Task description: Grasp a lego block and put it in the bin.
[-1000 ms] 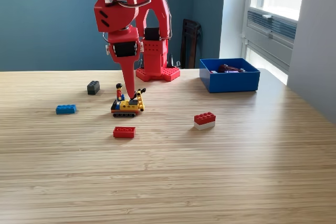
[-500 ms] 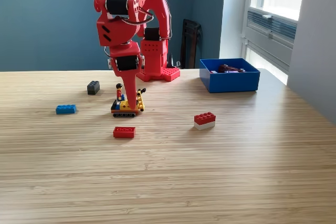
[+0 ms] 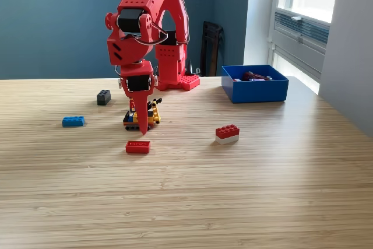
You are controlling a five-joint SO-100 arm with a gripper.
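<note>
Red plastic gripper [image 3: 143, 127] drops lower and nearer, its tip now between the toy vehicle and a flat red brick

Its jaws are wide open and starting to close, holding nothing. Since a second ago it has come down over the small yellow-and-black toy vehicle [image 3: 149, 117] and is close to the table just short of the flat red lego block [image 3: 138, 146]; the vehicle seems its likely pick. Shallow bright blue plastic bin [image 3: 255, 90] sits well apart toward the exterior view's right, on the pale wooden table [image 3: 233, 196]
</note>
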